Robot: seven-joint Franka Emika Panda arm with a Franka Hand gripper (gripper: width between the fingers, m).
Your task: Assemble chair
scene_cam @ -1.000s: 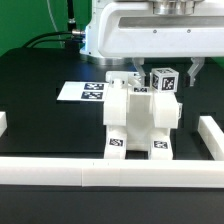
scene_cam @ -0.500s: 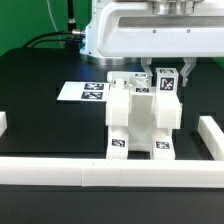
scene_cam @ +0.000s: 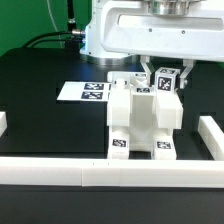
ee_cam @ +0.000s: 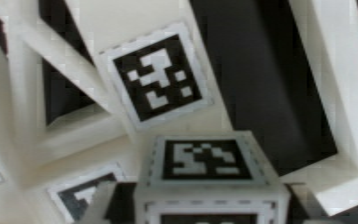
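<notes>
The partly joined chair (scene_cam: 140,120) stands in the middle of the black table: chunky white pieces with marker tags on its front feet. My gripper (scene_cam: 167,76) hangs over its far right side and is shut on a square white post (scene_cam: 166,82) with a tag, set in the chair's top. In the wrist view the post (ee_cam: 202,165) sits between my dark fingers, with the tagged X-braced panel (ee_cam: 155,80) close behind it. The post's lower end is hidden behind the chair.
The marker board (scene_cam: 85,91) lies flat on the table on the exterior view's left of the chair. Low white border rails run along the front (scene_cam: 100,173), the right (scene_cam: 211,136) and the left edge (scene_cam: 3,122). The arm's white body (scene_cam: 120,35) fills the back.
My gripper has closed on the post. The chair has moved slightly to the right.
</notes>
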